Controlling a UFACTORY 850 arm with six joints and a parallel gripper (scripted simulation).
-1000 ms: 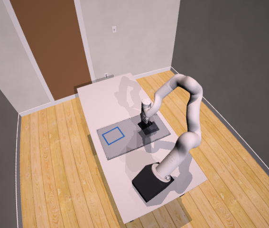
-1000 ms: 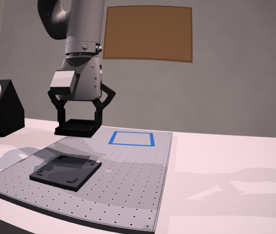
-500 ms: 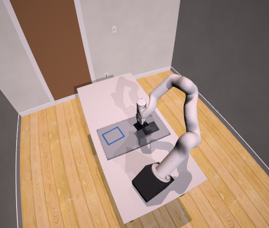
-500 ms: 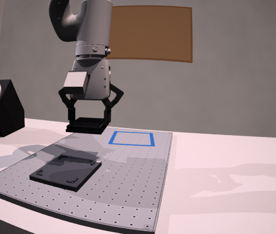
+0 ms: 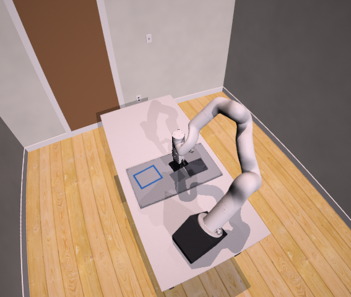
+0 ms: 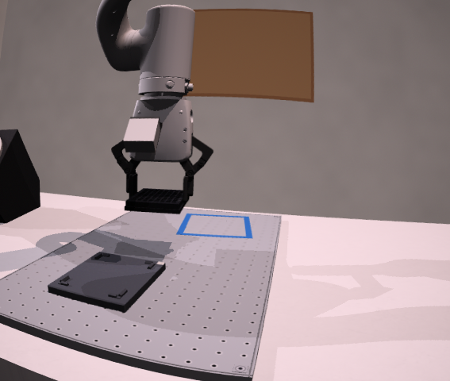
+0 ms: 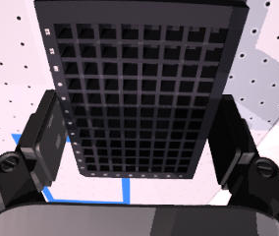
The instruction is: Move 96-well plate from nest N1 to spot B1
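The gripper (image 6: 157, 192) is clamping the plate (image 6: 155, 200) by its long sides, level in the air between nest (image 6: 108, 279) and outline (image 6: 214, 225), so it should be travelling level and squaring up before lowering.

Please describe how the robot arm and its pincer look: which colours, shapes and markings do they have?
The arm is a thick, rounded tube in glossy white, with thin seam lines at its joints, rising from a black angular base. No cables show. The wrist housing is grey with small screws and a pale box on one side. The pincer has black jointed linkage fingers with flat pads.
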